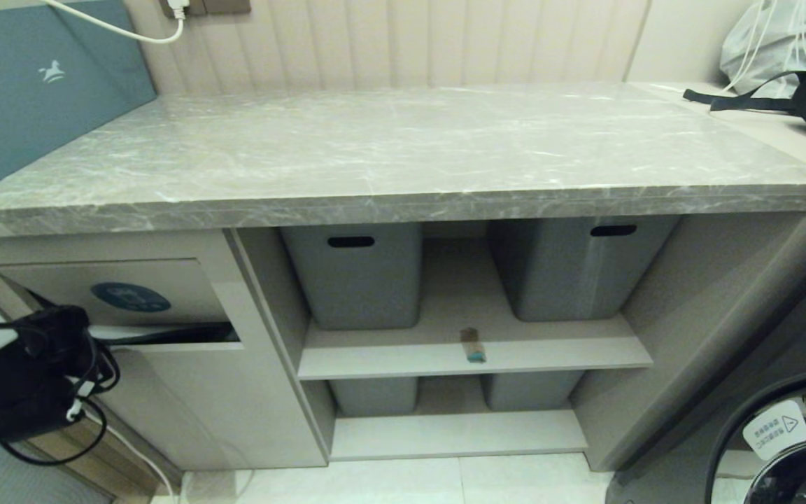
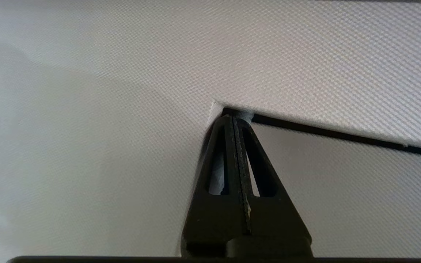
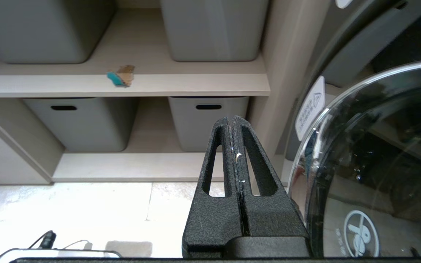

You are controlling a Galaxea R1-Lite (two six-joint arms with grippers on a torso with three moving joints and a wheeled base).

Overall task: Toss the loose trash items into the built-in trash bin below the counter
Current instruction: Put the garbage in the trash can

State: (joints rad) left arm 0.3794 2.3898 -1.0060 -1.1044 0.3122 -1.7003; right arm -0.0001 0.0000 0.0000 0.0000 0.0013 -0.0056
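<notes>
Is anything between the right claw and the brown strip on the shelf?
Nothing visible: the small brown teal-ended strip lies at the beige shelf's front edge, open to the right claw.

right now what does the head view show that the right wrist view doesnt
Only the head view shows the counter, the trash bin flap pushed in, and the left arm at its slot.
Only the right wrist view shows the right gripper, fingers shut and empty.
Both show the brown strip with a teal end on the upper shelf in front of the grey tubs.
</notes>
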